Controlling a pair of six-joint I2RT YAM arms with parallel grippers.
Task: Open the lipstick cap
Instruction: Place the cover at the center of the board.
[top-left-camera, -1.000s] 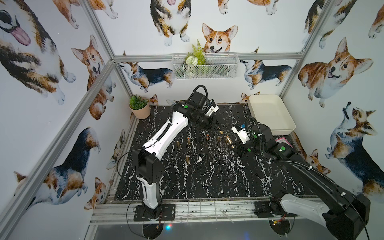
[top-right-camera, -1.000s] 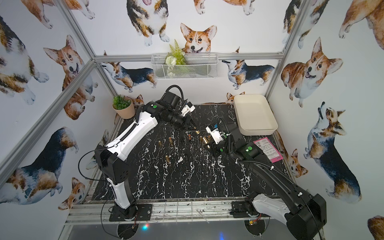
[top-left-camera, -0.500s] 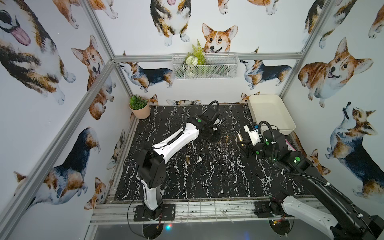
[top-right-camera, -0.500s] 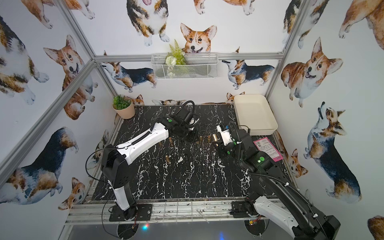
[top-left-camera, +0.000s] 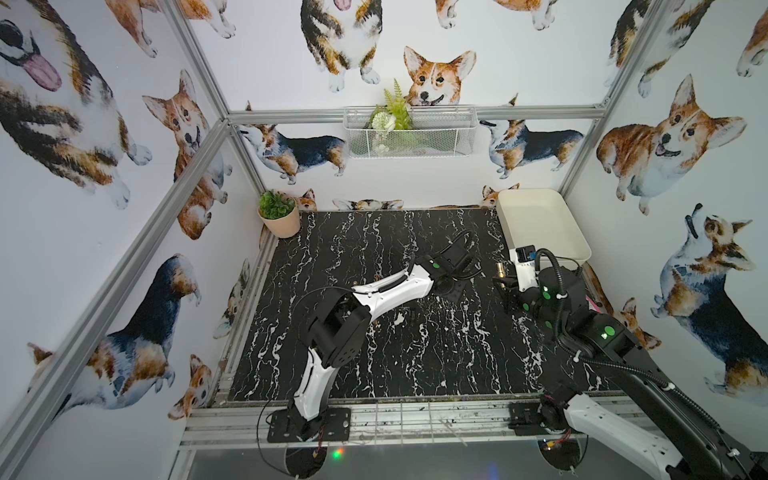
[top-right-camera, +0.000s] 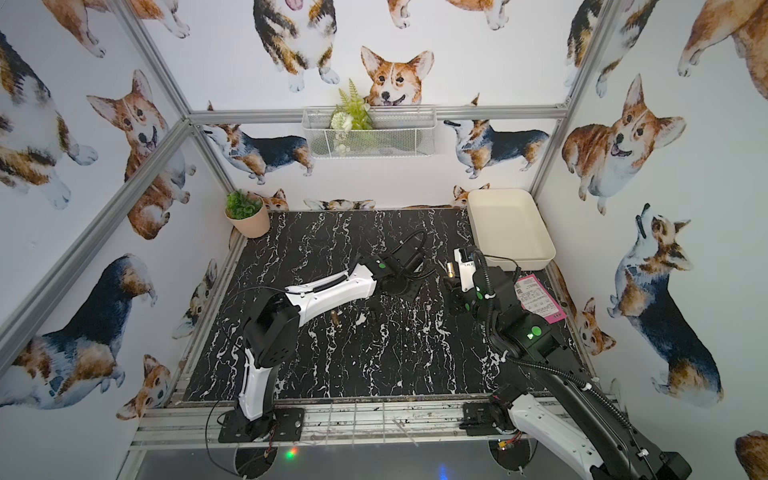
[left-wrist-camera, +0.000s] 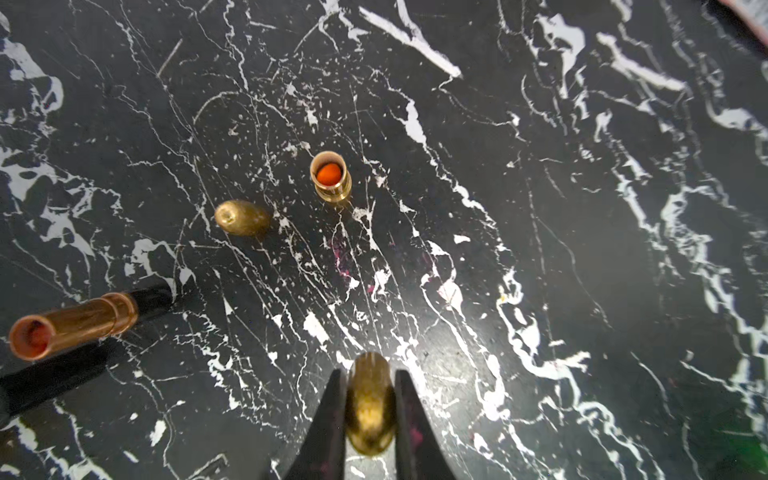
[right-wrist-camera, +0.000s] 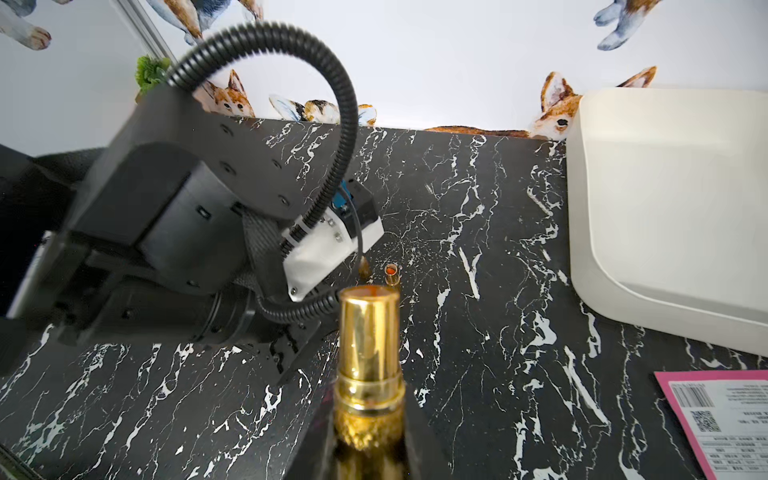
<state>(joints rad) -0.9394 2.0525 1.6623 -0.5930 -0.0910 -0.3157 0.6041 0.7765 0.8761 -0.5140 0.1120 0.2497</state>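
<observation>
Black marbled tabletop (top-left-camera: 415, 353) inside corgi-papered walls. Right gripper (right-wrist-camera: 368, 419) is clamped on the gold lipstick (right-wrist-camera: 368, 332), raised near the white tray (right-wrist-camera: 665, 208). Left gripper (left-wrist-camera: 370, 374) is clamped on the gold cap (left-wrist-camera: 370, 415), separate from the lipstick, over the tabletop.

Tray (top-left-camera: 540, 220) back-right on table (top-left-camera: 415, 353), potted plant (top-left-camera: 277, 214) back-left; card (top-right-camera: 540, 301) before tray
</observation>
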